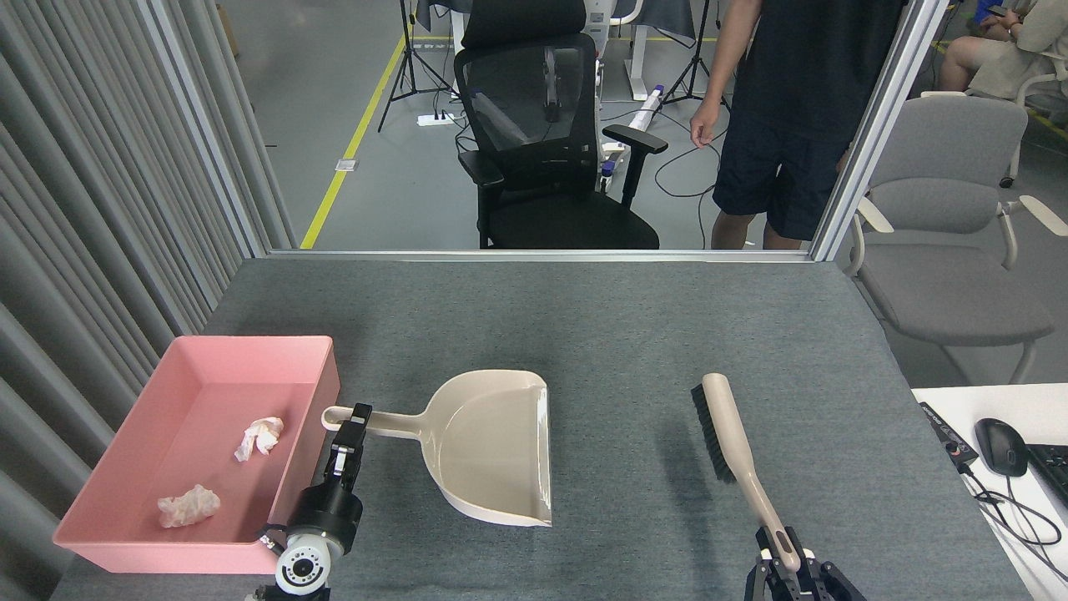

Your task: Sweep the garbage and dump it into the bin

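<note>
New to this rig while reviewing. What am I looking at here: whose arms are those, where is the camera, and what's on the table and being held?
The camera sits in the robot's head, looking forward and down at a grey table. The two arms entering from the bottom edge are the robot's own. Its left gripper grips the handle of a beige dustpan, which looks empty. Its right gripper holds a brush by the handle. At the left stands the pink bin, with two crumpled wads of garbage lying inside. Beyond the table are office chairs and a person standing.
</note>
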